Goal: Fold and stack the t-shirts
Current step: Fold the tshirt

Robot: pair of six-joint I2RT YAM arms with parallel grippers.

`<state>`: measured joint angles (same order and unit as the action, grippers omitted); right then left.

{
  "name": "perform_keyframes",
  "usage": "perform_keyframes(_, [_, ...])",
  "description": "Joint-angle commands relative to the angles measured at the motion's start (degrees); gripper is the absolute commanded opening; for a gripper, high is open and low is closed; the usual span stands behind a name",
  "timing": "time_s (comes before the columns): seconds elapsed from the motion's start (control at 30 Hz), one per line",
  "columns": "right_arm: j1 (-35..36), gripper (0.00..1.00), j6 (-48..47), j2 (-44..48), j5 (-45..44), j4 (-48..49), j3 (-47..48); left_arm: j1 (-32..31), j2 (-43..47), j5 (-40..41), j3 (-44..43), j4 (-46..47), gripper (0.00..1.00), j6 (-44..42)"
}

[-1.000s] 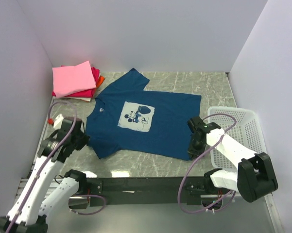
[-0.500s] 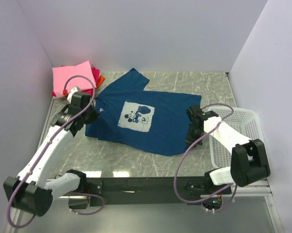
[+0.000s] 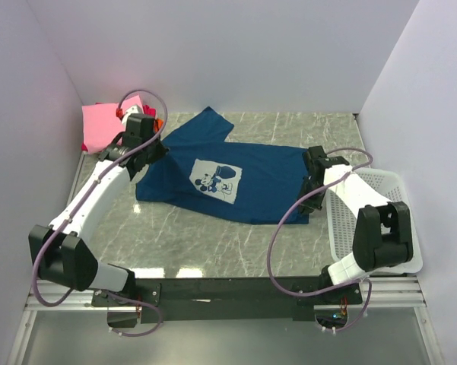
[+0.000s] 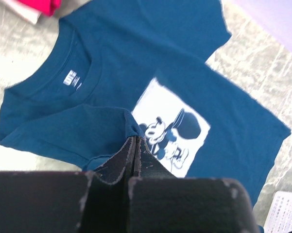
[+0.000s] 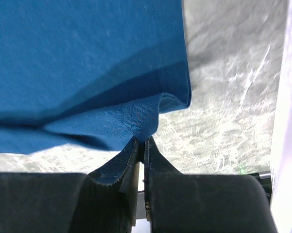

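The dark blue t-shirt with the white cartoon print lies across the table, collar to the left. My left gripper is shut on a pinched fold of its near sleeve, lifted close to the collar. My right gripper is shut on the near hem corner, held above the table. The left wrist view shows my left gripper with jaws pressed together on blue cloth. In the right wrist view, my right gripper pinches the hem. Folded pink, magenta-red and orange t-shirts are stacked at the back left.
A white mesh basket stands at the right edge, right behind my right arm. Grey marble tabletop shows between the shirt and the arm bases. Walls close in the left, back and right sides.
Both arms have carried the shirt's near edge away from the bases toward the back. The left gripper has gone from the near-left corner up to the collar, and the shirt's near side is drawn in.
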<state>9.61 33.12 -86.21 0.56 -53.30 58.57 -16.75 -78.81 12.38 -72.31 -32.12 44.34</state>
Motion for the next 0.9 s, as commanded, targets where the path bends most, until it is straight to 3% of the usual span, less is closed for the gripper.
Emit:
perform_keyframes(0.0, [-1.7, 0.00, -1.5, -0.9, 0.5, -1.0, 4.0, 0.0, -1.7, 1.5, -4.6, 4.0, 0.00, -2.0])
perform_keyframes(0.5, [-4.8, 0.00, -3.3, -10.3, 0.0, -1.8, 13.9, 2.8, -7.8, 4.6, -9.8, 5.5, 0.00, -1.0])
perform_keyframes(0.87, [-5.4, 0.00, -3.2, -14.2, -0.5, -2.1, 17.2, 4.3, -15.0, -0.5, -13.0, 8.6, 0.00, -2.8])
